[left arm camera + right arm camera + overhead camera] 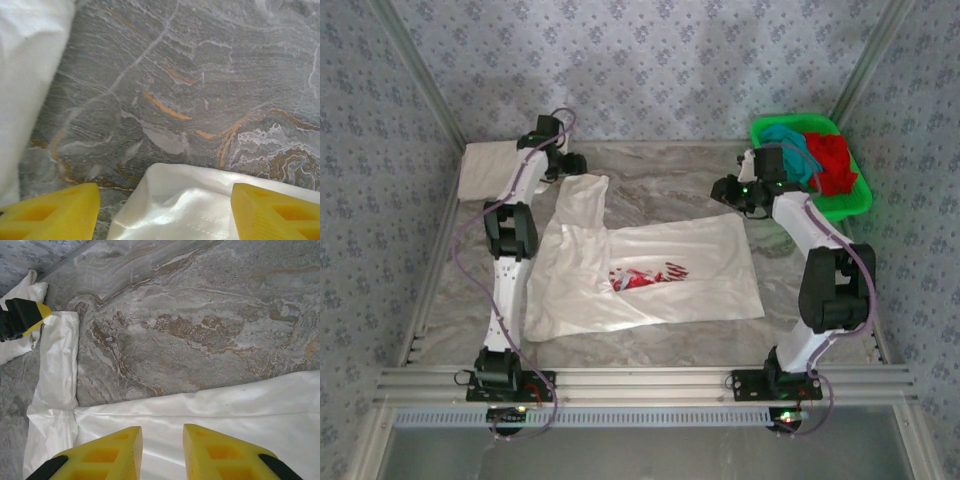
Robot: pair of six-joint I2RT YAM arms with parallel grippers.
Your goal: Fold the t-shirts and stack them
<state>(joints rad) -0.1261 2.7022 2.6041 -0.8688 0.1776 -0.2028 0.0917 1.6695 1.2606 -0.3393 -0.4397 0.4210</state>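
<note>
A white t-shirt with a red print [660, 270] lies spread and partly folded on the marble table. Its sleeve [585, 195] reaches toward the back left. My left gripper [570, 163] hovers at that sleeve's end, open. In the left wrist view the sleeve hem [200, 200] lies between the wide-apart yellow fingers [55, 212] of the left gripper [165, 215]. My right gripper [725, 192] hangs over the shirt's far right corner. In the right wrist view the right gripper [162, 450] stands narrowly open above the cloth [225, 410], nothing pinched. Another white t-shirt [488, 170] lies folded at the back left.
A green basket [855, 205] at the back right holds a teal t-shirt [790, 140] and a red t-shirt [832, 160]. Patterned walls and metal frame rails close in the table. Bare marble [670, 180] lies behind the spread shirt.
</note>
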